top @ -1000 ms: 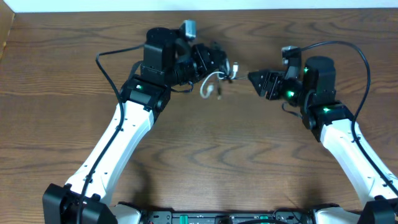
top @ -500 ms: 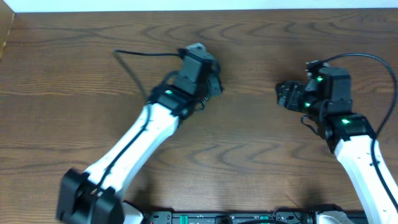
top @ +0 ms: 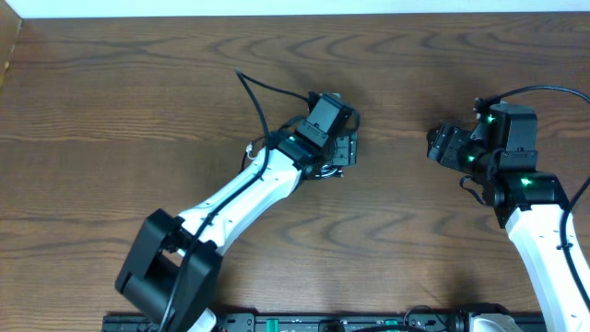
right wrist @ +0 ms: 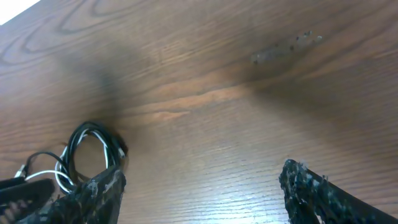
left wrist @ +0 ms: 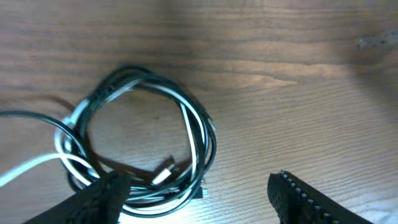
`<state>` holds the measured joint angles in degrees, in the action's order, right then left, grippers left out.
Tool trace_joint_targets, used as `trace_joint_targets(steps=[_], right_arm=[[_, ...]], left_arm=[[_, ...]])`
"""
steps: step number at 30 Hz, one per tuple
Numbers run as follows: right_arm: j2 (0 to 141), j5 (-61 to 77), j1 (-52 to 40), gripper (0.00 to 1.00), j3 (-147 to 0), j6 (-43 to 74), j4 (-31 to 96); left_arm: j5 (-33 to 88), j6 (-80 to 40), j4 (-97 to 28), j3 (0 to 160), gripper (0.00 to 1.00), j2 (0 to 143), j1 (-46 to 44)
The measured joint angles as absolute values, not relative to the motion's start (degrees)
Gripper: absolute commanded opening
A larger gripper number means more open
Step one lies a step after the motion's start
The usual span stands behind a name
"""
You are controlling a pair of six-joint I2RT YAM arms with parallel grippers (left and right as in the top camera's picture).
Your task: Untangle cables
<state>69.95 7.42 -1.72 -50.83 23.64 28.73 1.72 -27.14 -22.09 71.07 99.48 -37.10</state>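
A second ago the left hand [left wrist: 198,186] hung over the far middle of the table [top: 92,111] with the cables [left wrist: 202,140] dangling from it. Now it has let go. Its fingers stand wide apart with nothing between them, and it sits low over the middle of the table. The left arm has swung across, reaching from the near left corner toward the centre. The right hand [right wrist: 202,177], which pointed at the cables then, has drawn back toward the right edge. It is also wide open and holds nothing.

The cables lie flat on the wood in one round coil, with the black and white strands wound together in the same ring. A small pale plug [left wrist: 163,177] rests inside the coil on its near side. One white strand and one black strand trail off the coil together. In the left wrist view, one fingertip of the left hand overlaps the coil's near rim; whether it touches is unclear. From overhead the hand hides most of the coil.

Bare wood lies between the two hands. There is more bare wood beyond them up to the far edge, and along the whole left side. A thick black lead [top: 258,92] arcs off the left arm toward the far edge.
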Motion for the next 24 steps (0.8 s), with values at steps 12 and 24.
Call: trace_joint_targets(steps=[12, 24], right_arm=[[70.0, 7.4, -1.7, 0.77, -50.8, 23.6, 29.3], [70.1, 7.7, -1.7, 0.76, -50.8, 23.6, 29.4]], left_arm=[[1.1, -25.0, -31.1, 71.3, 0.49, 95.5, -28.3], [1.2, -36.0, -35.2, 71.3, 0.33, 104.9, -29.6]])
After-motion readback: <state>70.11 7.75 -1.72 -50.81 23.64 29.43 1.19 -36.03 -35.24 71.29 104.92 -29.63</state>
